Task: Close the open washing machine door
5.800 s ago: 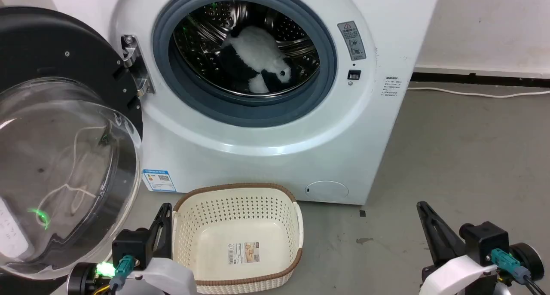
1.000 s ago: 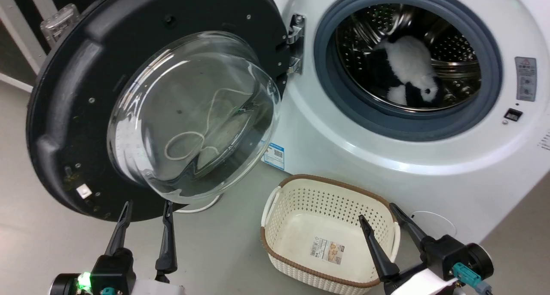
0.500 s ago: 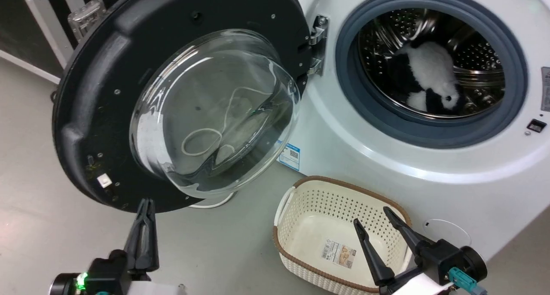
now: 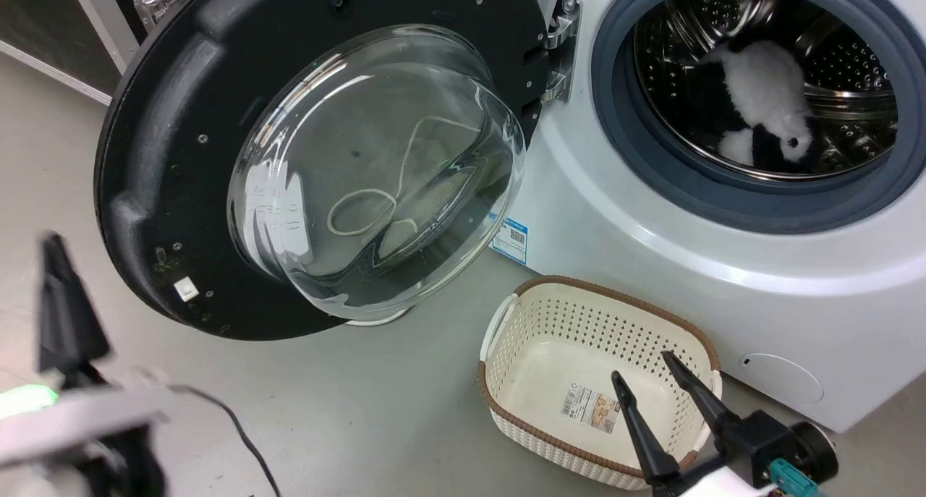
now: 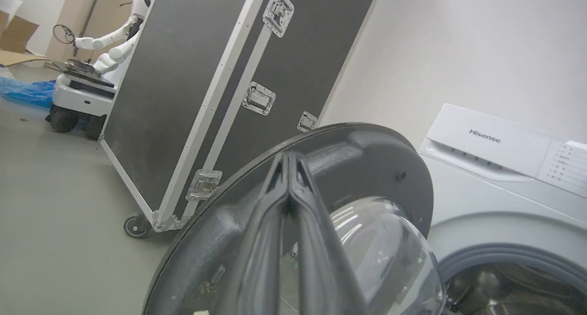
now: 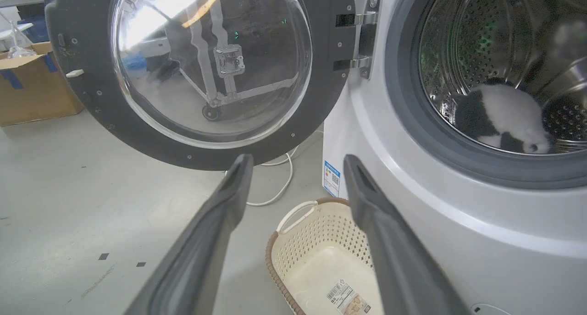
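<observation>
The right gripper has two long dark fingers that narrow to a point, each with a flat inner face and a raised edge. They come out of a black block, with a round black part, a teal plug and a white shell. The left gripper looks blurred: dark fingers, a pale forearm, a green light, a thin black cable.

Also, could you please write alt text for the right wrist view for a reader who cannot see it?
The washing machine door hangs wide open on its hinge, left of the washing machine, whose drum holds a black-and-white plush toy. The open right pincer points toward them above a cream basket.
</observation>
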Robot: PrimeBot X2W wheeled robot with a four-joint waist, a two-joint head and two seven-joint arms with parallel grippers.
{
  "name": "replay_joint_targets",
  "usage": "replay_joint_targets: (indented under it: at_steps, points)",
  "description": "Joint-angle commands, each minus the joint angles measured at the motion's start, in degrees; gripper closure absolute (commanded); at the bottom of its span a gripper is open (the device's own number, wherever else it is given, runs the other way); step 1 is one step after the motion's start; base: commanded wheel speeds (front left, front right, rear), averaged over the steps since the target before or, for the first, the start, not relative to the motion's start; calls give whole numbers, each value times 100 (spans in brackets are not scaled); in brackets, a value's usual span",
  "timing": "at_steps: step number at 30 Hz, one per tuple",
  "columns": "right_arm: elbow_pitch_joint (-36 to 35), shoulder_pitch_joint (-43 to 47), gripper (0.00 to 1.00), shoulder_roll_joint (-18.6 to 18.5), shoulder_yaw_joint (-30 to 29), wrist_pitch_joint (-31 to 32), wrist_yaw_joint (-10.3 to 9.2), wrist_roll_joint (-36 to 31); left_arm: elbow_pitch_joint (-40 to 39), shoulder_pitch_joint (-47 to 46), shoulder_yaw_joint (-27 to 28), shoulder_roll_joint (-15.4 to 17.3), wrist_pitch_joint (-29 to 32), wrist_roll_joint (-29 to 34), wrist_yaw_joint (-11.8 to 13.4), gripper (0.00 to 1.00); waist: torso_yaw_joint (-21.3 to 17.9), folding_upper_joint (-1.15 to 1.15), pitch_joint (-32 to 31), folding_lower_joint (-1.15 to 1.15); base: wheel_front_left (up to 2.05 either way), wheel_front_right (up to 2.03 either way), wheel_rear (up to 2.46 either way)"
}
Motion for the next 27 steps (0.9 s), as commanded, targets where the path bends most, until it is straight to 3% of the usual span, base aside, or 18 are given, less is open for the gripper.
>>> replay_joint_targets:
  at_steps: [1, 4, 8, 9, 12, 15, 20, 27]
  points:
    - [-39, 93, 0, 12, -33, -27, 5, -27, 100, -226, 125, 91, 69, -209, -40, 100, -4, 0, 16, -1, 0, 0, 0]
    - [-76, 101, 0, 12, -67, -27, 5, -70, 496, -864, 545, 441, 568, -928, -28, 100, -82, 0, 125, -1, 0, 0, 0]
    - [-96, -10, 0, 12, -56, -27, 5, -154, 1253, -1656, 1089, 974, 1416, -1794, 223, 100, -249, 0, 281, -1, 0, 0, 0]
    - [-97, -33, 0, 12, -57, -27, 5, -163, 1539, -1880, 1260, 1011, 1724, -2200, 334, 100, -284, 0, 314, -1, 0, 0, 0]
    - [-104, -54, 0, 12, -57, -27, 5, -181, 2375, -2529, 1903, 1120, 2620, -3346, 1045, 100, -367, 0, 380, -1, 0, 0, 0]
    - [-99, -62, 0, 12, -35, -27, 5, -204, 2918, -2836, 2182, 1444, 3197, -3813, 1389, 100, -463, 0, 432, -1, 0, 0, 0]
    - [-73, -76, 0, 12, -38, -27, 5, -236, 3489, -2997, 2239, 1760, 3871, -4163, 1447, 100, -561, 0, 467, -1, 0, 0, 0]
    - [-44, -76, 0, 12, -51, -27, 5, -261, 3894, -2957, 1925, 1813, 4653, -4346, 1187, 100, -576, 0, 440, -1, 0, 0, 0]
